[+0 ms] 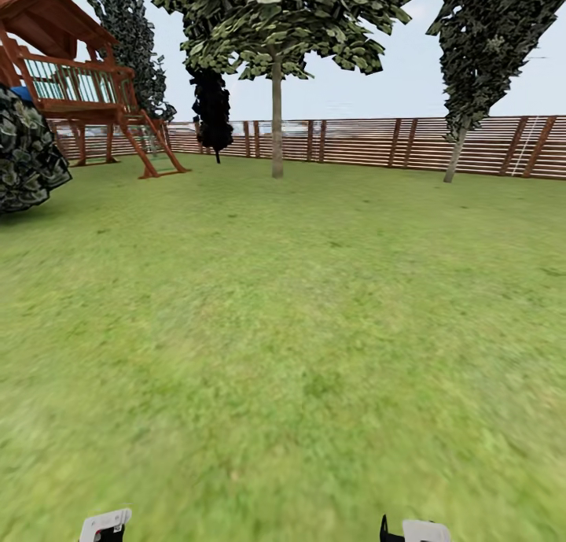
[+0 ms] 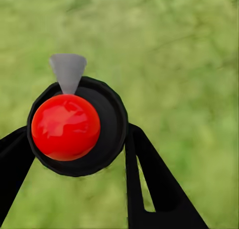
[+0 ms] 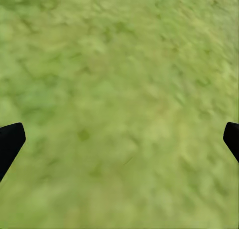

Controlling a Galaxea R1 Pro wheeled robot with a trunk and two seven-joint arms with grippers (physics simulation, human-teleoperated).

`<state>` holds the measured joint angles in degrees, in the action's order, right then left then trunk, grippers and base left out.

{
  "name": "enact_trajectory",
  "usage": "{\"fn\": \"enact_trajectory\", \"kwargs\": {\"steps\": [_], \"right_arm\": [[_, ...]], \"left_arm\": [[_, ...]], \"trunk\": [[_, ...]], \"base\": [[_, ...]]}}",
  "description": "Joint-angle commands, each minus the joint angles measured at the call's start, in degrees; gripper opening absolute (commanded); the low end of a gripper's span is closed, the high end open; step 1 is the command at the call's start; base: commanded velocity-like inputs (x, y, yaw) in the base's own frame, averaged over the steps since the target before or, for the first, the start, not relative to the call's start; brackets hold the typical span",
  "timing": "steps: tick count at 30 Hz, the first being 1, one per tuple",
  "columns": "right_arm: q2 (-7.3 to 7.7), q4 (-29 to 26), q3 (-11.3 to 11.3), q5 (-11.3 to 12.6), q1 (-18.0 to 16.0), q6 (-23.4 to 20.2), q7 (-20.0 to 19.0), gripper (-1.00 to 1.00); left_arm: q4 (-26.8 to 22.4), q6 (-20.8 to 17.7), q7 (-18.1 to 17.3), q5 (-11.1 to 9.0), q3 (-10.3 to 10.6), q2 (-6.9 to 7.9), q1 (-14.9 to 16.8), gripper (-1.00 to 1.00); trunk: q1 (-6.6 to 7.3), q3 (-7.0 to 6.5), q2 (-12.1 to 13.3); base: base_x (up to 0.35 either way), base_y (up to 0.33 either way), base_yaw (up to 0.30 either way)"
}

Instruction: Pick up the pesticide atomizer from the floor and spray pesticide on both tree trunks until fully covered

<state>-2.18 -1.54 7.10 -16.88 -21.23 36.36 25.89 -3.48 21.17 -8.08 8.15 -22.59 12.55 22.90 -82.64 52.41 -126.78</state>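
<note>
**A:** So, where's the atomizer (image 2: 77, 126)?

**B:** Clamped in the left gripper (image 2: 79, 149), seen from above: red top, dark body, a black finger pressed against each side, lawn (image 2: 189, 64) below it.

**A:** And the right gripper (image 3: 119, 139)?

**B:** Spread wide and holding nothing; its fingertips (image 3: 10, 141) sit at the far edges of its wrist view, with grass between.

**A:** Which step, then?

**B:** Pick-up looks done. I'd call this the drive toward the trees. The head view shows a pale straight trunk (image 1: 277, 117) ahead by the fence (image 1: 369, 141), well apart from us, and a second, leaning trunk (image 1: 456, 156) further right.

**A:** Next move?

**B:** Probably close that gap across the grass, then raise the left arm so the nozzle faces the bark. Neither trunk looks sprayed yet, as far as I can tell.
</note>
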Motion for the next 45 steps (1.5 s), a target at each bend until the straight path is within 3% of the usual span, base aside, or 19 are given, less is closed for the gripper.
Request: {"fn": "enact_trajectory", "kwargs": {"steps": [1,45], "right_arm": [[-0.02,0.0,0.5,-0.6,0.0,0.1,0.2,1.0],[-0.02,0.0,0.5,-0.6,0.0,0.1,0.3,1.0]], "left_arm": [[0.1,0.2,-0.2,0.5,-0.5,0.01,0.0,-1.0],[0.1,0.2,-0.2,0.5,-0.5,0.01,0.0,-1.0]], "trunk": [[-0.03,0.05,0.0],[-0.03,0.05,0.0]], "base": [[0.338,0.0,0.0],[0.338,0.0,0.0]]}}
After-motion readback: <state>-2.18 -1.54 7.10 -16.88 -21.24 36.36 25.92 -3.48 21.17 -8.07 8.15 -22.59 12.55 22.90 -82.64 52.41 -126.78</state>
